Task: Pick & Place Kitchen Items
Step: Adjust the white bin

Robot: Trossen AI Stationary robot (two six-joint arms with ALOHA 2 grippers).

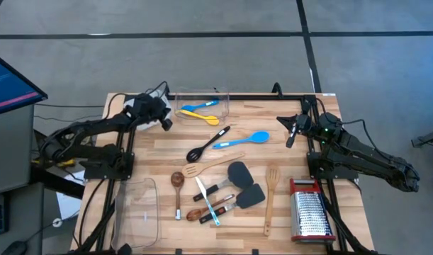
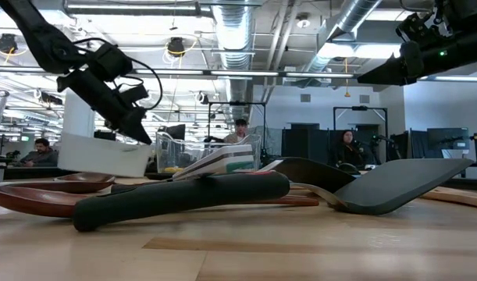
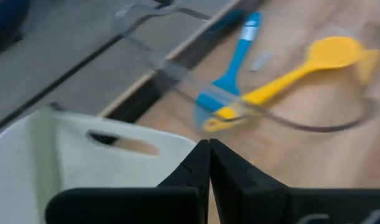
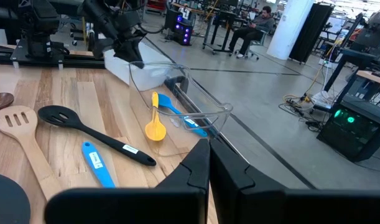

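My left gripper (image 1: 165,122) is shut and holds a white tray at the table's far left. Its tips grip the edge of the white tray (image 3: 102,162), beside a clear tub (image 1: 202,93). A yellow spoon (image 3: 320,59) and a blue utensil (image 3: 236,62) lie in that tub. My right gripper (image 1: 290,142) waits shut at the far right, above the table. The other kitchen items lie flat mid-table: a black slotted spoon (image 1: 205,144), a blue spoon (image 1: 243,139), wooden spoons and spatulas (image 1: 202,168), and dark grey spatulas (image 1: 239,173).
A steel grater with red trim (image 1: 312,212) lies at the near right. A second clear tub (image 1: 139,212) stands at the near left. People sit at desks in the room beyond the table. Bare wood shows between the utensils and the right arm.
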